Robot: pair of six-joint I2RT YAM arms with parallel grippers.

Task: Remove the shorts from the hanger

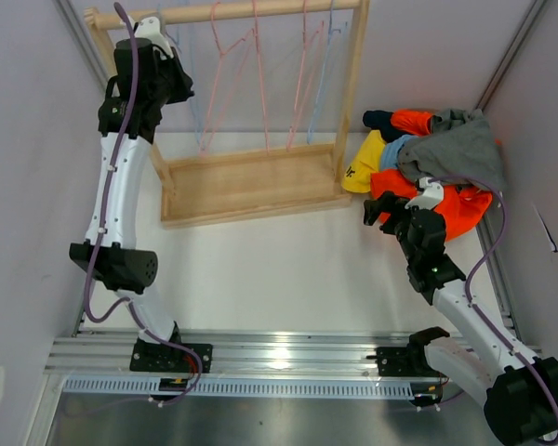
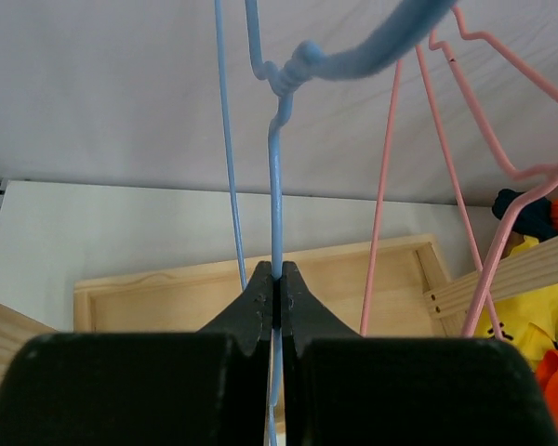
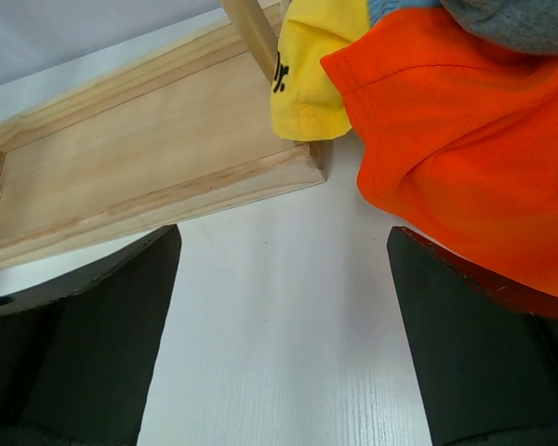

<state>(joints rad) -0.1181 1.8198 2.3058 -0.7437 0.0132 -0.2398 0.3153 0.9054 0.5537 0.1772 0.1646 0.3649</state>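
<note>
The shorts lie in a heap on the table right of the rack: grey on top, orange, yellow, light blue and dark navy. None hangs on a hanger. My left gripper is up at the rack's left end, shut on a straight stretch of a bare blue wire hanger. My right gripper stands wide open over bare table, nothing between its fingers. Orange shorts touch its right finger, with yellow shorts just beyond. In the top view the right gripper sits at the heap's left edge.
The wooden rack has a top rail and a tray-like base at the back centre. Bare pink hangers and another blue one hang from the rail. Grey walls close in on both sides.
</note>
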